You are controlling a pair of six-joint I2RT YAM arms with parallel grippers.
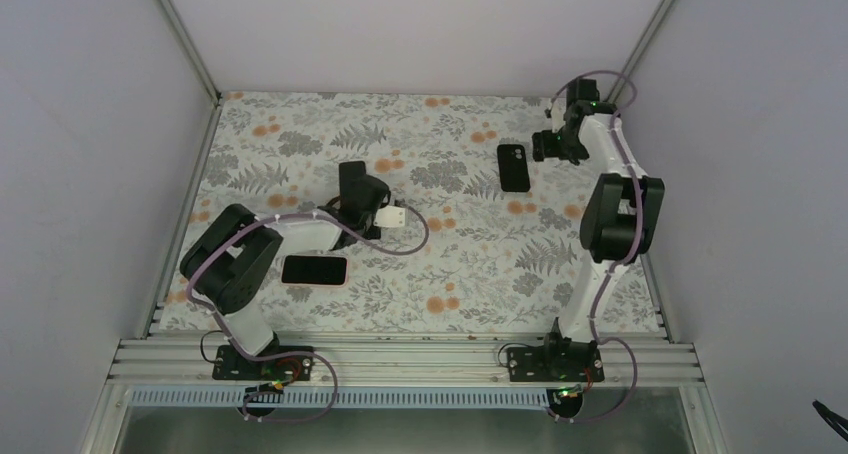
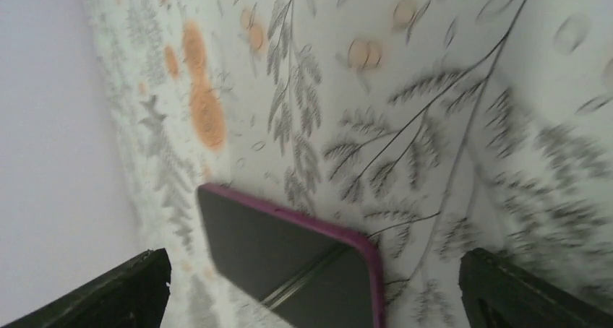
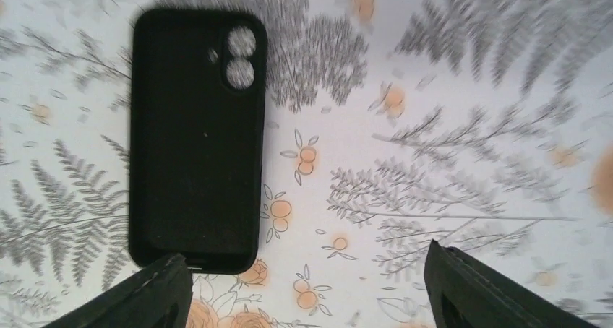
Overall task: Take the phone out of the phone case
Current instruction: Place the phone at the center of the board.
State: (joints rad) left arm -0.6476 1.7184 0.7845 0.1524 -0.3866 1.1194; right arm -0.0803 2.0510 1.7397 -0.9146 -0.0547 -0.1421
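The phone (image 1: 314, 270) lies flat on the flowered cloth by the left arm, dark screen up, with a magenta rim. In the left wrist view the phone (image 2: 289, 263) sits low in the middle. My left gripper (image 2: 312, 261) hangs open above it, its fingers wide apart and touching nothing. The black phone case (image 1: 515, 167) lies empty at the back right. In the right wrist view the cloth shows through the camera holes of the case (image 3: 195, 140). My right gripper (image 3: 307, 254) is open just off the case's short end, holding nothing. Its left finger (image 3: 155, 288) overlaps the case's corner in that view.
The flowered cloth (image 1: 450, 264) covers the whole table. Grey walls (image 1: 90, 154) close in the left, back and right sides. The aluminium rail (image 1: 400, 359) with both arm bases runs along the near edge.
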